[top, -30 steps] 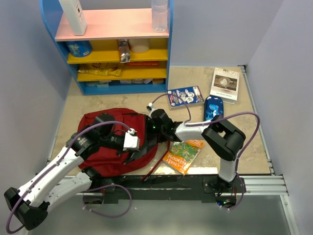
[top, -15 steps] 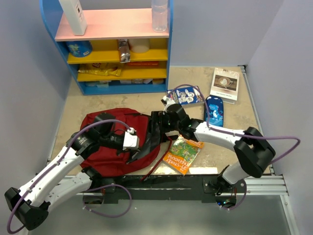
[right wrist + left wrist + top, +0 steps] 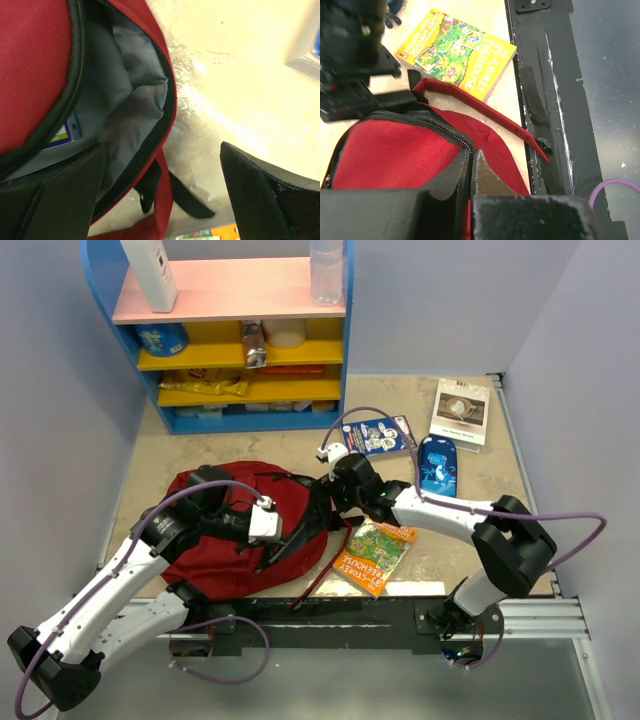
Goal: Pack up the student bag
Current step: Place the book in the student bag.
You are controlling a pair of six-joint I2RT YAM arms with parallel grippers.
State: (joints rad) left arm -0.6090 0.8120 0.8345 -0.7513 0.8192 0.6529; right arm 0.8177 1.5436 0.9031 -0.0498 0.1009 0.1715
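Note:
The student bag [image 3: 225, 530], dark red, lies on the tabletop with its mouth toward the right. My left gripper [image 3: 471, 152] is shut on the bag's zippered edge [image 3: 427, 125] and holds the mouth up; in the top view that gripper [image 3: 288, 540] sits at the bag's right rim. My right gripper [image 3: 165, 195] is open at the mouth, one finger [image 3: 60, 200] over the grey lining [image 3: 125, 95], the other finger [image 3: 265, 200] over bare table. A blue-edged book [image 3: 65, 134] shows inside the bag. In the top view the right gripper [image 3: 328, 502] hovers at the bag's opening.
A green and orange book [image 3: 375, 555] lies just right of the bag, near the front rail [image 3: 400, 615]. A blue-covered book [image 3: 378, 435], a blue pencil case [image 3: 437, 465] and a white book [image 3: 460, 412] lie farther back right. A blue shelf unit [image 3: 230, 340] stands at the back left.
My right gripper has opened, and its arm has swung its elbow out to the right, drawing the gripper back to the bag's mouth. The left gripper keeps its hold.

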